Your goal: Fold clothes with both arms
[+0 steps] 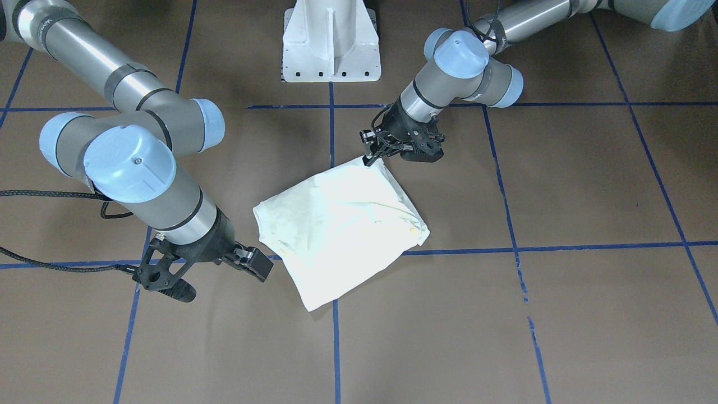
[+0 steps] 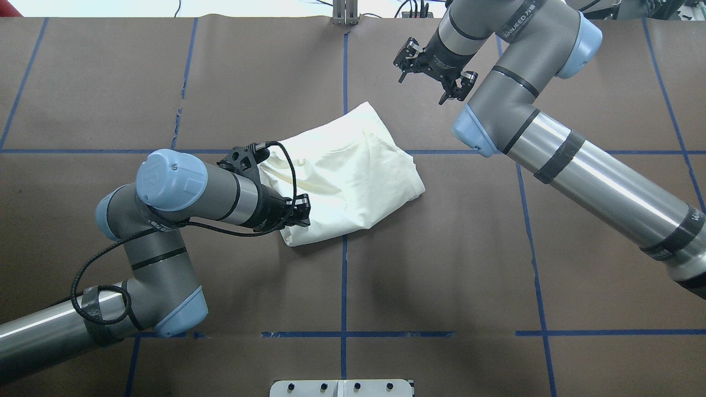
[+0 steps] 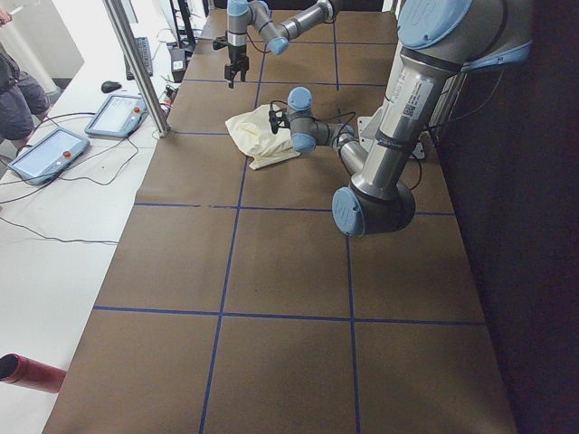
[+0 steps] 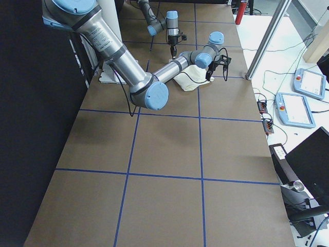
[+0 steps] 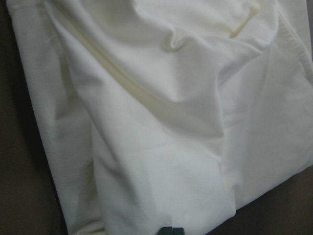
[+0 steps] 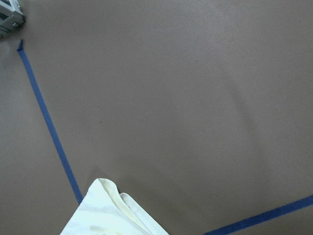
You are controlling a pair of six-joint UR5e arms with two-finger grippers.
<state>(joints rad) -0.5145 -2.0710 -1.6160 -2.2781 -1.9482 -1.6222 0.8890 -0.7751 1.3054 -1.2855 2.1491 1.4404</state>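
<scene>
The fingers of the black right gripper point(image 1: 227, 280) are spread wide and hold nothing. It hangs over the brown paper-covered table point(image 1: 589, 314), beyond the white pedestal base point(image 1: 331, 42) and off to the robot's right. The black left gripper point(image 1: 370, 159) sits at the base-side corner of the folded cream long-sleeved shirt point(image 1: 336, 224); whether its fingers pinch the cloth cannot be told. The shirt lies plain side up, straight out from the base, across a blue tape line point(image 1: 335, 348). The grey-silver right arm point(image 1: 129, 163) and left arm point(image 1: 465, 62) flank the base.

Cream shirt point(image 2: 353, 165), plain side up, rumpled folded bundle at table point(image 2: 441, 248) ctr; L arm point(image 2: 193, 193) at its edge, R arm point(image 2: 551, 149) apart.
</scene>
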